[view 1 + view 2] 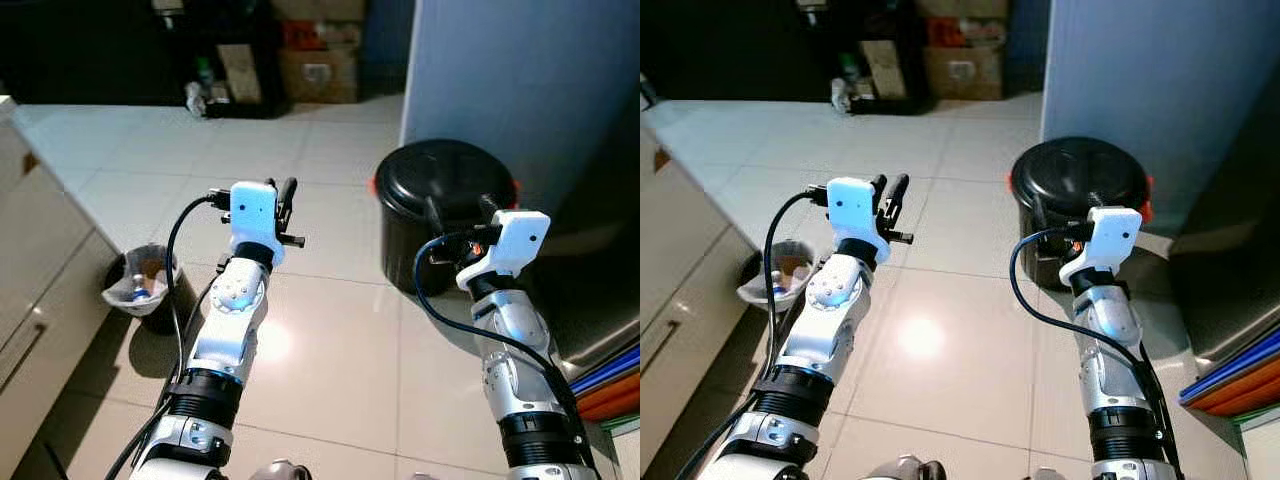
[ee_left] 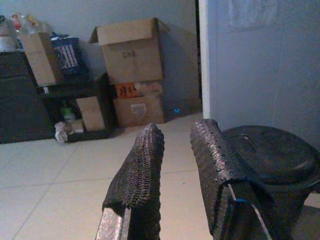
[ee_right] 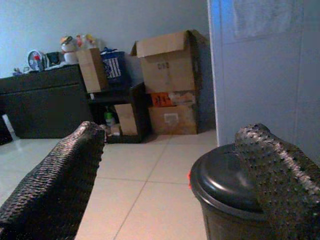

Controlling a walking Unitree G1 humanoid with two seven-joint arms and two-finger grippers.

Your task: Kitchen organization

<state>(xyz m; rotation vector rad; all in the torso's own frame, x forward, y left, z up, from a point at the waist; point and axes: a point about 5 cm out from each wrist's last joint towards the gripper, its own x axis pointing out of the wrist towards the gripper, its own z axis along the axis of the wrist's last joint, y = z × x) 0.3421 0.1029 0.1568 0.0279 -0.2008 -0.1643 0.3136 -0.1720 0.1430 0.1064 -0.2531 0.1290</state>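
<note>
In the head views, the left gripper [image 1: 287, 205] is held up with its fingers narrowly parted and empty, well to the right of the small bin [image 1: 140, 283] by the cabinet [image 1: 40, 290]; the right gripper [image 1: 1065, 222] is raised just before the black lidded bin [image 1: 1080, 180]. In the wrist views the right gripper's fingers [image 3: 55, 185] are seen wide apart and empty, so a careless advance is judged likely to knock that lid, or the cable [image 1: 1025, 285] may be snagged.

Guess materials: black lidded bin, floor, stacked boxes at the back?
Black lidded bin: looks like plastic, smooth semi-gloss; soft highlights on the domed lid. Floor: glazed tile, likely ceramic; grout lines and a bright light reflection. Stacked boxes: brown corrugated cardboard, matte; open flaps and printed labels.
</note>
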